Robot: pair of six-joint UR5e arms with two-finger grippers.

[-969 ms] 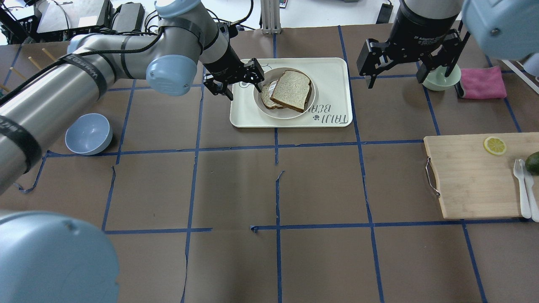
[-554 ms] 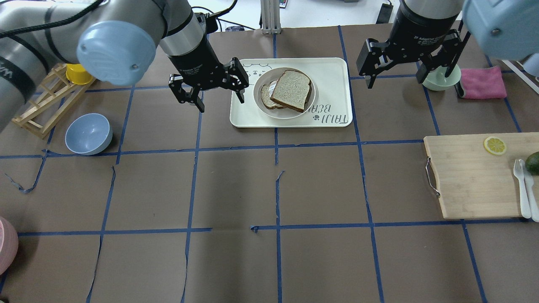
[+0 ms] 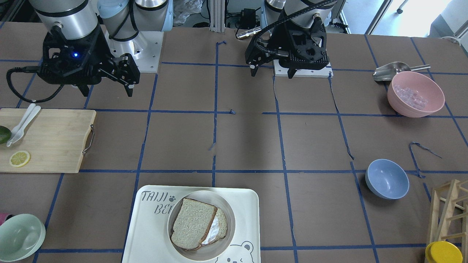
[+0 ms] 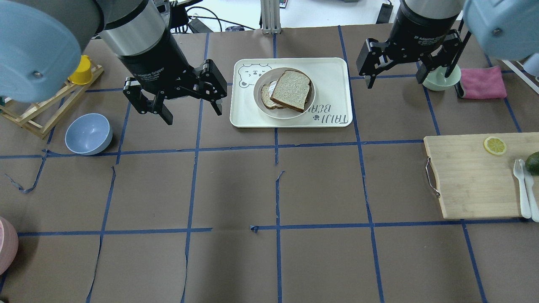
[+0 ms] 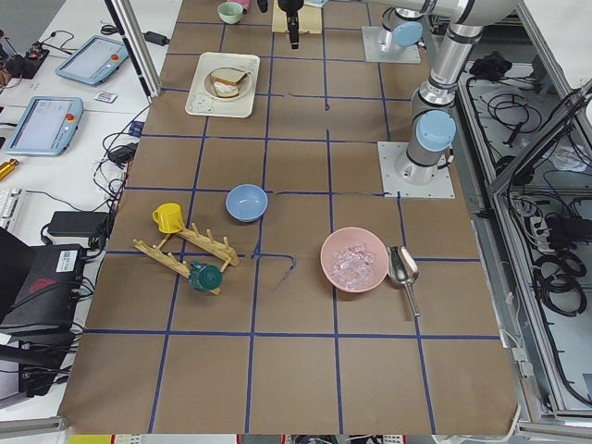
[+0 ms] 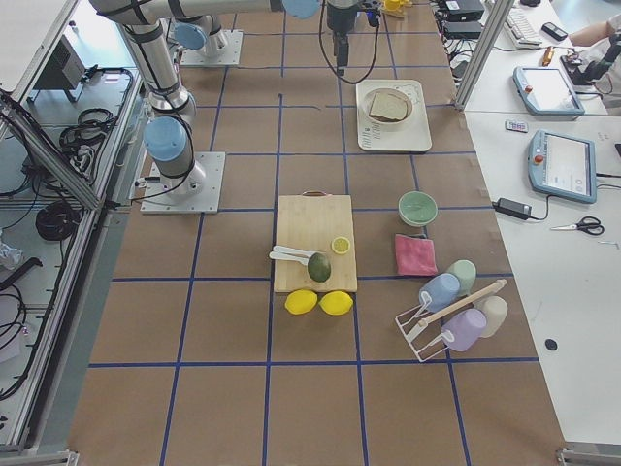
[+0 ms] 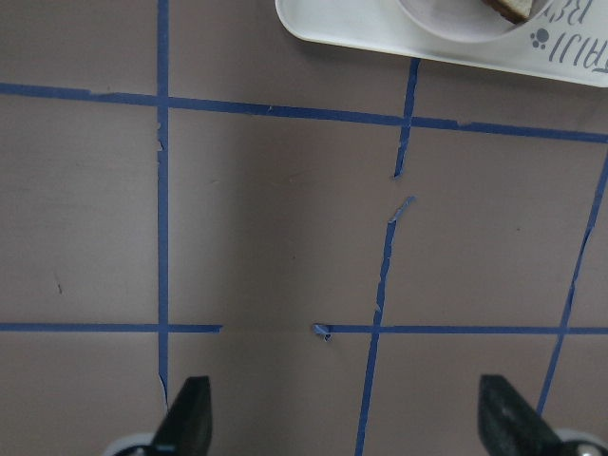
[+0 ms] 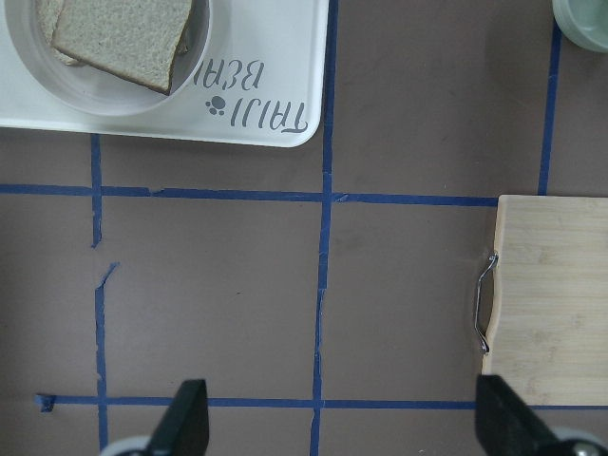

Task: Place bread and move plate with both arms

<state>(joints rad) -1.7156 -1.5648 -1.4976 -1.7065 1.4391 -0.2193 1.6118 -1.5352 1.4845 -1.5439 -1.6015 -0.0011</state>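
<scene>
The bread [image 4: 291,89] lies on top of an egg-topped slice [image 4: 266,93] in the round cream plate [image 4: 257,100], which sits on the "TAIJI BEAR" tray [image 4: 332,69]. It also shows in the front view [image 3: 192,223] and the right wrist view [image 8: 123,33]. My left gripper [image 4: 193,114] is open and empty, raised to the left of the tray and apart from it. My right gripper [image 4: 395,82] is open and empty, raised to the right of the tray. In the left wrist view the tray's edge [image 7: 380,24], part of the plate and a corner of the bread show above the open fingers [image 7: 185,413].
A blue bowl [image 4: 88,134] and a wooden rack [image 4: 38,109] stand at the left. A mint-green bowl [image 4: 442,78] and a pink cloth [image 4: 482,82] are behind my right gripper. A cutting board [image 4: 476,176] with a lemon slice lies at the right. A pink bowl [image 3: 415,93] stands near my left base.
My left gripper has drawn back from the plate's left rim, moving left and up, and stays open. The bread stays on the plate. The right arm has not moved.
</scene>
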